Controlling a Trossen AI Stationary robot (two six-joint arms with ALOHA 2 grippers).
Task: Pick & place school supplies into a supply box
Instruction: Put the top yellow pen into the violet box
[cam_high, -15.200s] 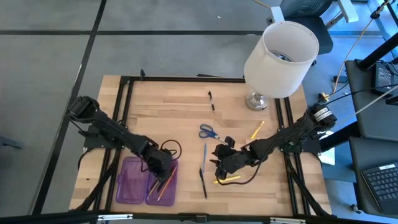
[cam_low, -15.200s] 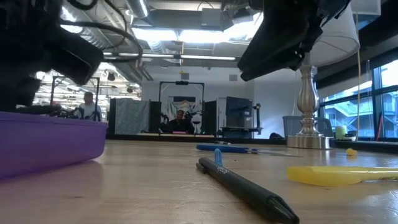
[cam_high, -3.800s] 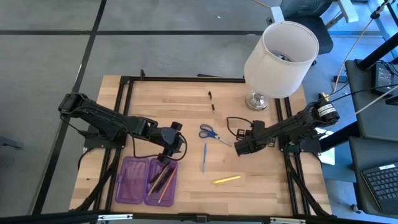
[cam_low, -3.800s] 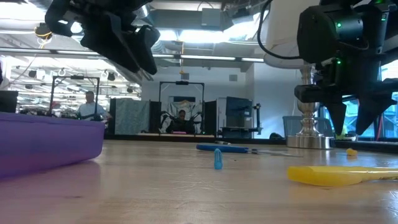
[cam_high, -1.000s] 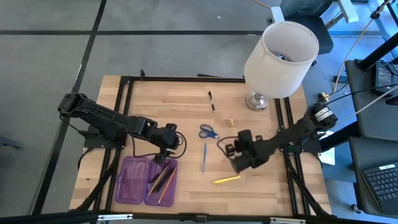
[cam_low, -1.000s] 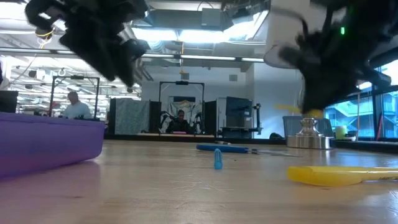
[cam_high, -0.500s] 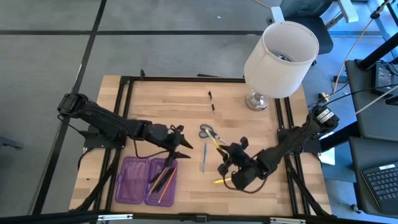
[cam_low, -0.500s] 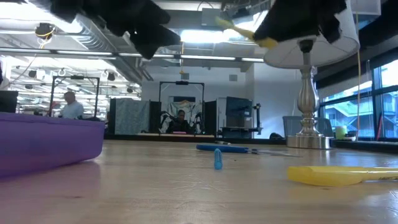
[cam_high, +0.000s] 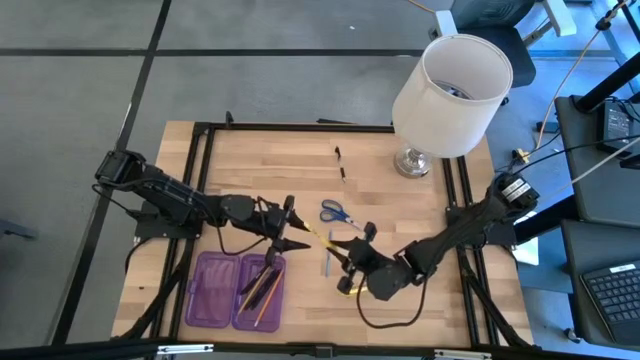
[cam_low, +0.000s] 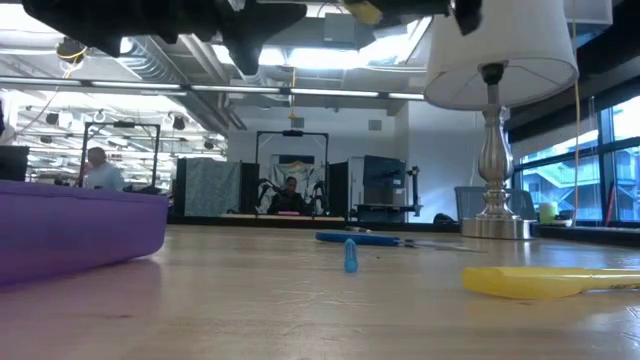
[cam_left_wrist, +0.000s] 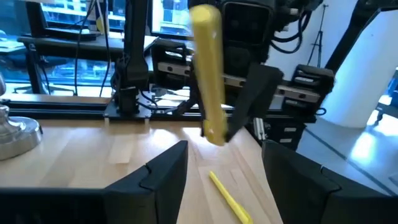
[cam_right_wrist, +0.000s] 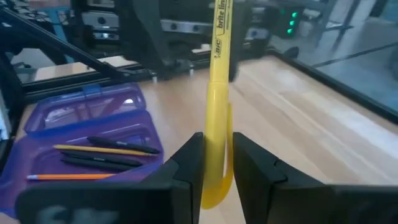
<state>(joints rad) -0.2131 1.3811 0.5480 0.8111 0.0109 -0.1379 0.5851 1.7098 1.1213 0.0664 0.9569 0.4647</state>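
The right hand (cam_high: 343, 252) has carried a yellow highlighter (cam_right_wrist: 217, 93) in its grip toward the open left hand (cam_high: 290, 236): a handover toward the box (cam_high: 212, 290) looks imminent.

There are two yellow highlighters: the raised highlighter (cam_high: 318, 236) and the lying highlighter (cam_low: 550, 282) on the bench (cam_high: 260, 165). There is one pair of scissors (cam_high: 335, 212) with blue handles, one blue pen (cam_high: 327, 262), and one short black pen (cam_high: 341, 163). There is one purple case (cam_high: 205, 290), made of two halves. The sticks inside it (cam_right_wrist: 93, 160) number at least three: one orange pencil, one black pen and one more dark one. A fourth may lie against them, but the count there cannot be told for sure. There is one lamp (cam_high: 450, 85) with one white shade. There are two arms, the left arm (cam_high: 170, 195) and the right arm (cam_high: 470, 225), each with two fingers.
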